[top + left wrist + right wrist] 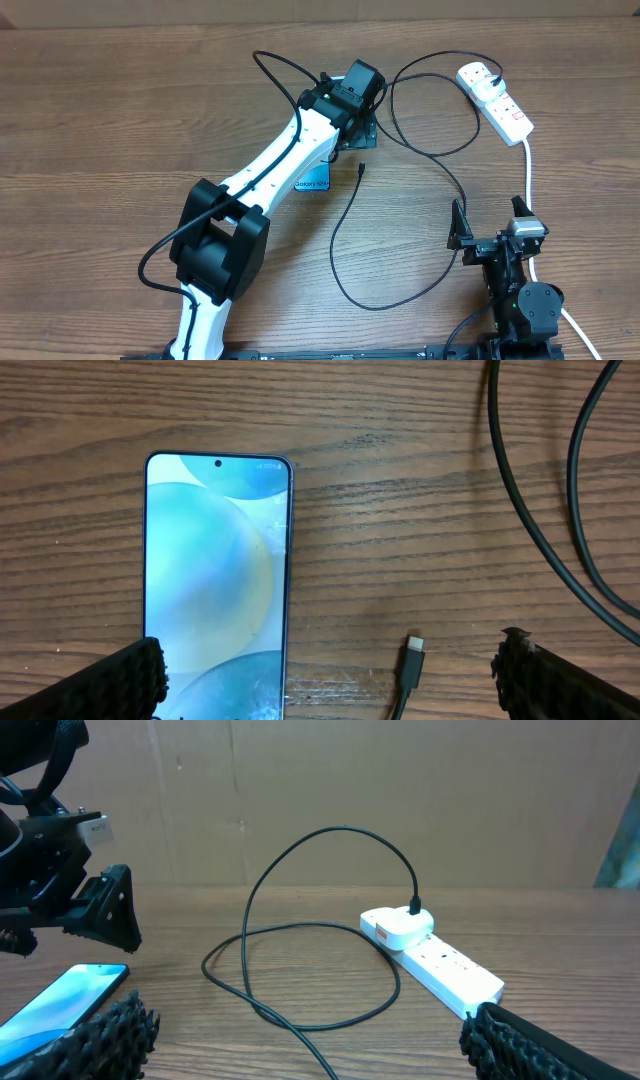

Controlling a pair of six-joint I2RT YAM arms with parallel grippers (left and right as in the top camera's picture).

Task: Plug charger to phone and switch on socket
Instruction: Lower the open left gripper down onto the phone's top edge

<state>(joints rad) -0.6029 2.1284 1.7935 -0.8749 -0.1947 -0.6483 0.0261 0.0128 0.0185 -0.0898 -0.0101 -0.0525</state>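
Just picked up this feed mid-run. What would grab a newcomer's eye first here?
The lit phone flat on the table stands out, with the left gripper hovering above it, jaws wide. The charger's connector tip lies loose just beside the phone, not plugged in. At the far right of the table sits the white socket, the charger's plug already in it.

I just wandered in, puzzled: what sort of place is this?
Probably a robotics lab or test bench: a white robot arm and a black robot arm at a wooden table, a brown board behind it, and a phone, charger cable and power strip laid out.
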